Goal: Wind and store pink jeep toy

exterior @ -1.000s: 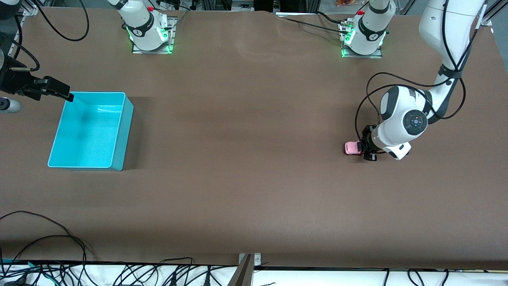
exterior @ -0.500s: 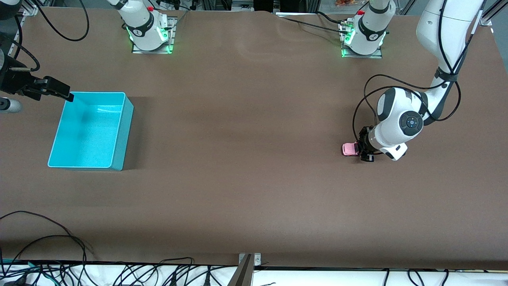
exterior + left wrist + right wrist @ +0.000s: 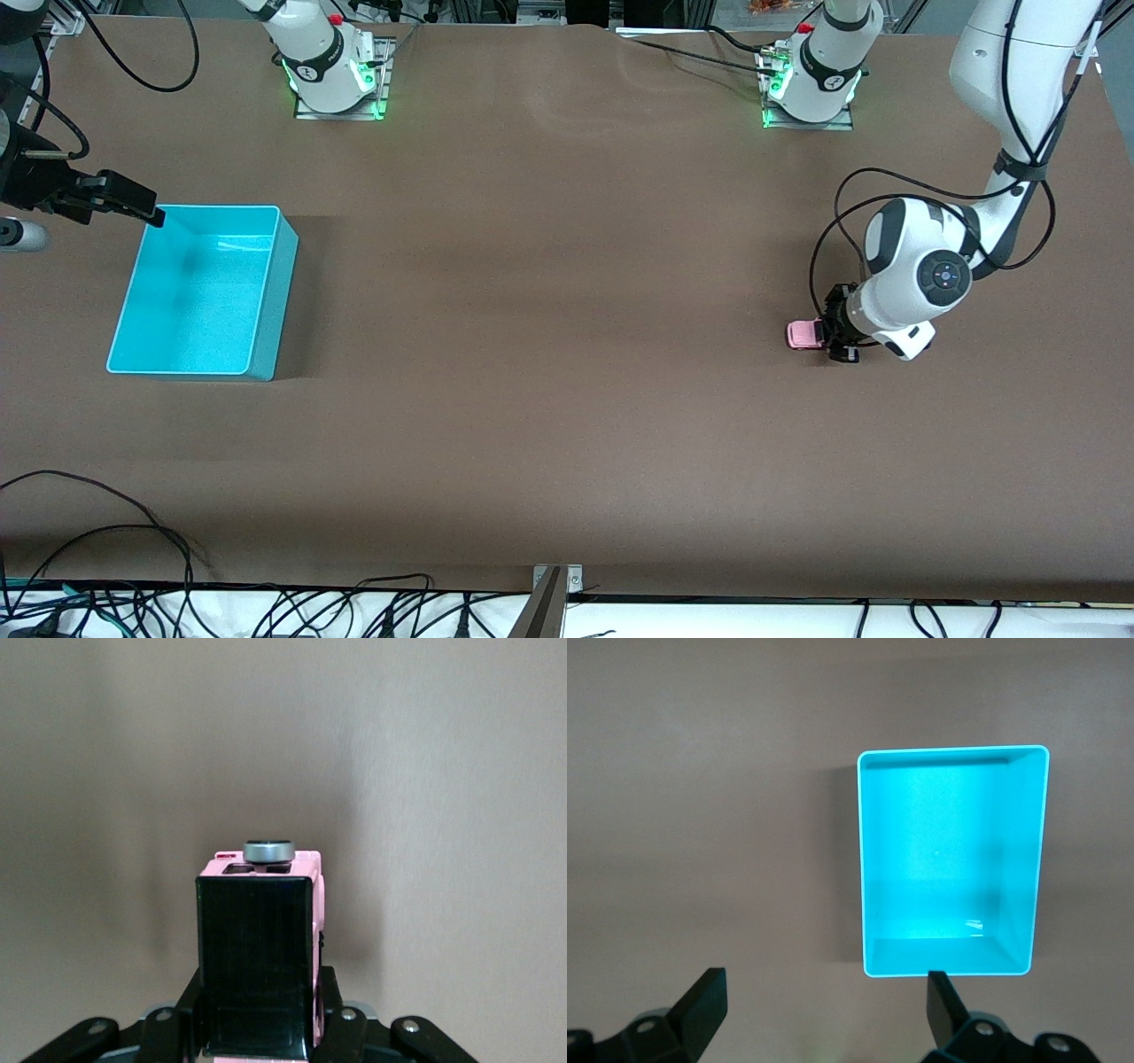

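The pink jeep toy (image 3: 803, 334) sits low on the bench (image 3: 567, 399), down at my left arm's end. My left pincer (image 3: 831, 335) is clenched on it, squeezing the little car from both sides at its back end. In my left wrist view I see its black roof (image 3: 255, 961) right between my fingers (image 3: 341, 1028), with the pink body (image 3: 261, 870) poking out in front and a small grey round knob (image 3: 268, 850) on top. The wheels look like they are down on the bench or very close to it, but I cannot tell for sure.

The blue bin (image 3: 202, 291) is well apart from the car, at my right arm's end of the bench. It has nothing in it. My right pincer (image 3: 133, 202) waits up in the air over the bench just beside one corner of the bin, and it is released, with its fingers (image 3: 700, 1005) spread wide.

So how far am I? I have the car in my grip, and that part is done. I think the winding is what I am busy with, rolling the car along the bench. I cannot tell how wound up it is. The car still has to get all the way to the bin and go inside.
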